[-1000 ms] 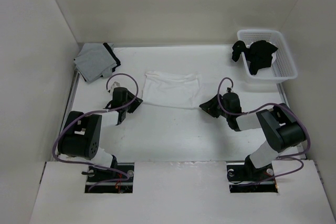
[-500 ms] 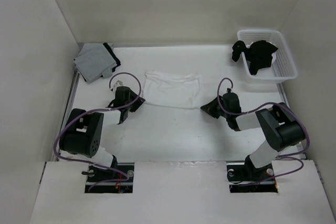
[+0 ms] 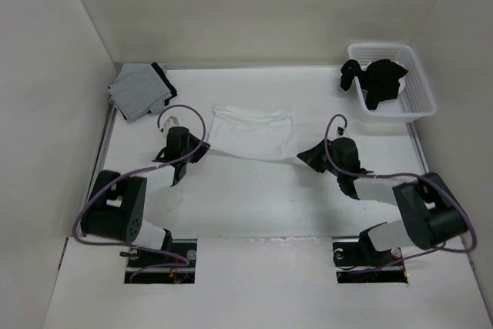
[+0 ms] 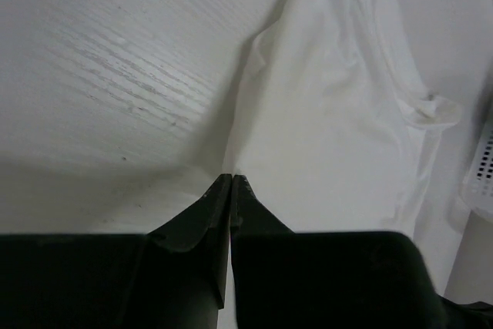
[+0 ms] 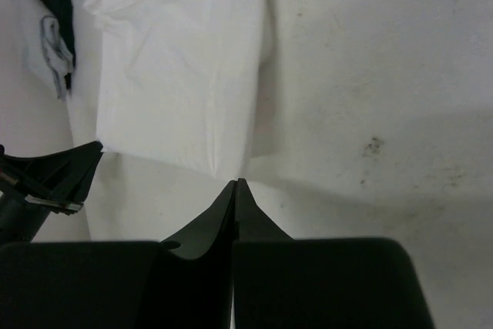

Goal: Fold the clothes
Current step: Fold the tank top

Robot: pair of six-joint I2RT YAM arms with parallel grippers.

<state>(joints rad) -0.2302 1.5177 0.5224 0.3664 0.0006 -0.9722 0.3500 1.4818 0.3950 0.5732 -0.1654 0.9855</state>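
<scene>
The clothes [image 3: 253,132], a thin white wrinkly garment, lie spread in the middle of the table. My left gripper [image 3: 202,149] is at the garment's near left corner and my right gripper [image 3: 304,156] at its near right corner. In the left wrist view the black jaws [image 4: 231,179] are pressed together, with the white fabric [image 4: 331,136] drawn up to a point at their tips. The right wrist view shows the same: my gripper [image 5: 237,182] is shut and the cloth [image 5: 185,75] tents toward it.
A folded grey garment with black trim [image 3: 139,90] lies at the back left corner. A white basket [image 3: 420,86] with black clothes [image 3: 377,78] in it stands at the back right. White walls close in the table on three sides.
Both grippers have closed on the near corners of the white garment. The right arm has lifted a little, and the garment's near edge now pulls toward the two grippers.
</scene>
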